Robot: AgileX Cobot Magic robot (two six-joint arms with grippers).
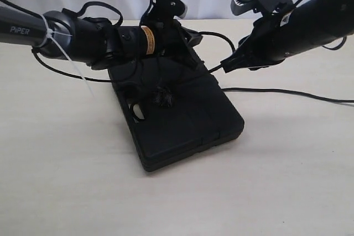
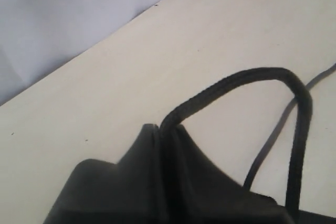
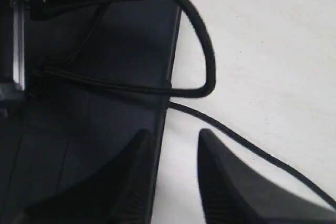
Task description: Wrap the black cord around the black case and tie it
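Matte black case [image 1: 182, 125], black cord [image 3: 210, 61] across it clenched by left end effector [image 2: 160, 129], right end effector [image 3: 174, 136] released

Bright even light, soft shadows, wrist views blurred up close

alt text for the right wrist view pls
The open right tool hangs at the edge of the case, one finger over it, one over the table. The cord loops out past that edge and back across the case.
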